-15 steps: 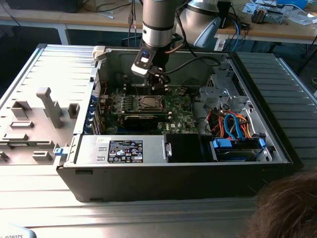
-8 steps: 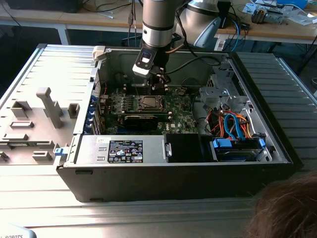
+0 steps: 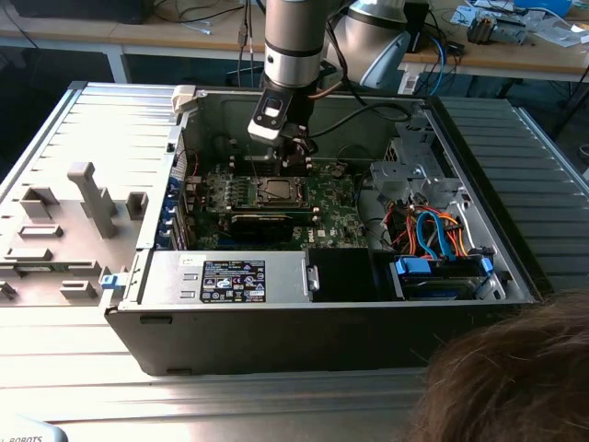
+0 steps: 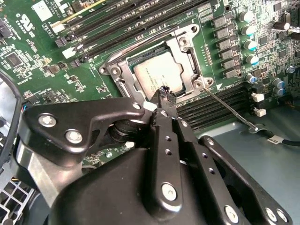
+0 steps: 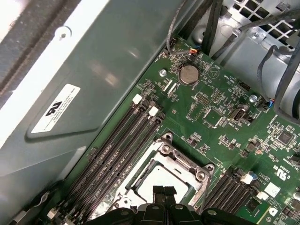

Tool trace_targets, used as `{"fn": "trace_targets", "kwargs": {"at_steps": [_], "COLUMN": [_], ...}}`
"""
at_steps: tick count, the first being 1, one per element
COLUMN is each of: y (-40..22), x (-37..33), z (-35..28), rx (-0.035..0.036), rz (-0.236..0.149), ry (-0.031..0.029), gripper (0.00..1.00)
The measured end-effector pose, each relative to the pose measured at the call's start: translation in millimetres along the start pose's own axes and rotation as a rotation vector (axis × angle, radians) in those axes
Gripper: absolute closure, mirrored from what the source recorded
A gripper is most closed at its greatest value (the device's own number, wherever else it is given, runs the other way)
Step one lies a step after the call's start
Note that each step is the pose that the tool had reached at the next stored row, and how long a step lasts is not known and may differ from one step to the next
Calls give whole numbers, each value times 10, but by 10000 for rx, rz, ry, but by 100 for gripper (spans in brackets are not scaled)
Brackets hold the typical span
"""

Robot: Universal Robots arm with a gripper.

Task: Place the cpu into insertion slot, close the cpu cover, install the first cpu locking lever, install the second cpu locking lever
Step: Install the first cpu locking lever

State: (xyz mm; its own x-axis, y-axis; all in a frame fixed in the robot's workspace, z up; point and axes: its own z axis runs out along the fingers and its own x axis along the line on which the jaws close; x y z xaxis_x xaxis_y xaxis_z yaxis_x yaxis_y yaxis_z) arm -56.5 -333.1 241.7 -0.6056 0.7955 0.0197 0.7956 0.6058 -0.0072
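My claw [image 4: 162, 93] poised inside the computer case [image 3: 304, 318]
The cpu [image 4: 154, 77] sits in the insertion slot [image 4: 140, 58], cpu cover [image 4: 188, 58] seemingly down; a locking lever [image 4: 229, 108] juts loose, so latching remains; claw pinched closed, empty

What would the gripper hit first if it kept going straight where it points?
Probably the cpu, near its edge beside the cpu cover. The gripper points right at that spot in both wrist views. It is hard to tell how big the gap is.
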Motion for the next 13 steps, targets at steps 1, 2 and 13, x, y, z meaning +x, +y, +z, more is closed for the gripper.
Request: {"fn": "trace_targets", "kwargs": {"at_steps": [1, 2, 13], "y": [0, 0, 0], "x": [0, 0, 0], "z": [0, 0, 0], "rx": [2, 2, 10], "rz": [-78, -121, -494], "ry": [-1, -1, -3], "gripper": [89, 89, 89]}}
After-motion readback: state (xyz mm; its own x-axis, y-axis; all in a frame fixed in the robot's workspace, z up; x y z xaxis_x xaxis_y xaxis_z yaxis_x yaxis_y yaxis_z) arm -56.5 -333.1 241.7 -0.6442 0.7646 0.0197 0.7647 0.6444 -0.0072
